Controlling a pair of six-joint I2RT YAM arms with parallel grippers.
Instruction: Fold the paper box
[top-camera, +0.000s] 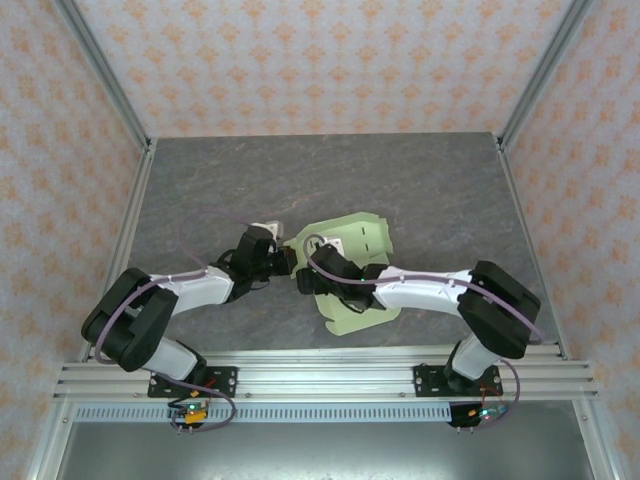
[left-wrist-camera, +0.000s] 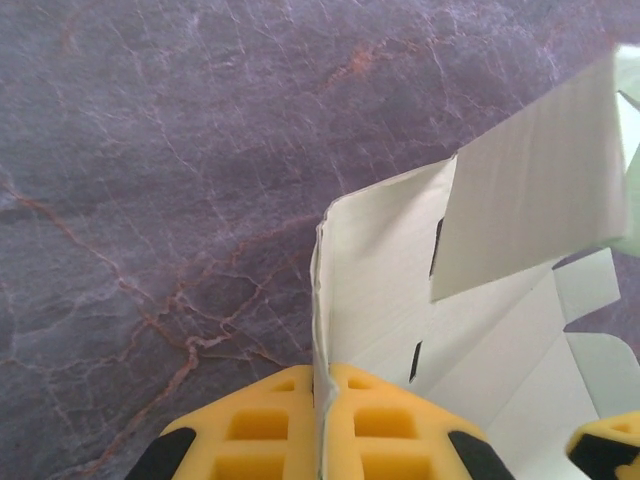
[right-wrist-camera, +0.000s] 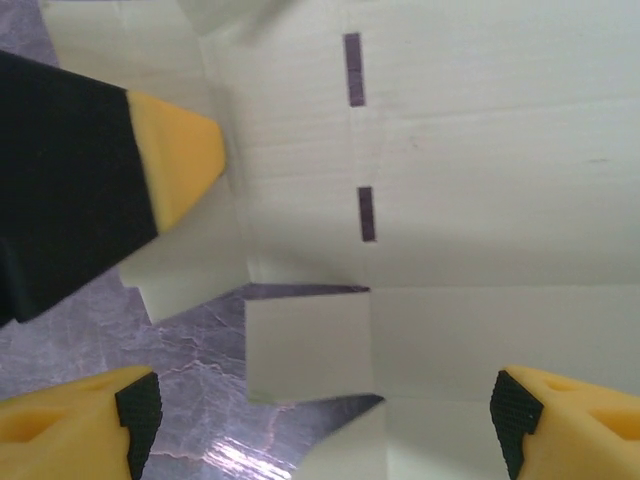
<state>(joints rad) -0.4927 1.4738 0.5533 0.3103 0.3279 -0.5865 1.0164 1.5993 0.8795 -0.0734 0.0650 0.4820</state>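
Closest to you, in the left wrist view, the two yellow fingers (left-wrist-camera: 280, 445) of the left pincer (left-wrist-camera: 322, 390) are pressed together on a thin upright wall of the paper box (left-wrist-camera: 385, 300). The card's edge runs straight up out of the seam between them, so that pincer is fully closed and has hold of the box. Past that wall the card's pale inner face opens out to the right, with two short dark slits (left-wrist-camera: 437, 245) cut through it and a loose flap (left-wrist-camera: 540, 190) tilted across the upper right. In the right wrist view, the right pincer (right-wrist-camera: 320, 425) stands wide open, its yellow fingertips (right-wrist-camera: 70, 425) far apart at the lower corners and gripping nothing. The card lies spread below them, with a small square tab (right-wrist-camera: 305, 345) between them and the marbled tabletop (right-wrist-camera: 200, 350) showing beside it. A yellow-tipped black finger of the left pincer reaches in at the upper left of that view, just beside a fold in the card. From the top camera you see the box, pale yellow-green and partly unfolded. It lies about midway between the tabletop's left and right edges and in its near half, with one rounded flap (top-camera: 352, 320) reaching close to the near edge. Both arms bend inward over it, and their pincers meet at the box's left side.
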